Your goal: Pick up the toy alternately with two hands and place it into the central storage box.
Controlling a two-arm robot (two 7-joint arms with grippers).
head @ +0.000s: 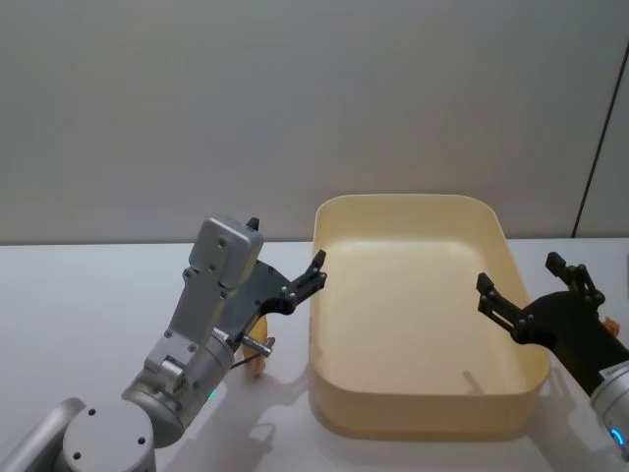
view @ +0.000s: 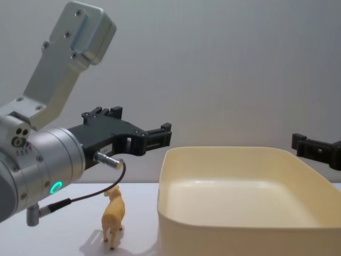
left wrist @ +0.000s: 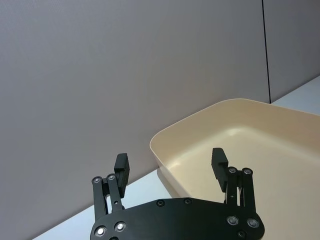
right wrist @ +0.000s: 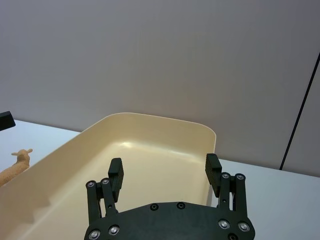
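My left claw is hovering wide open beside the storage box, right claw gaping opposite. The toy is standing on the table under my left arm, so a careless descent is risking toppling it.

Storage box central; toy left of it, below left hand; right hand over right rim.

White table, cream box, tan toy

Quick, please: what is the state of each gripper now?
Left gripper: open, empty, by the left wall of the tub.
Right gripper: open, empty, by its right wall.
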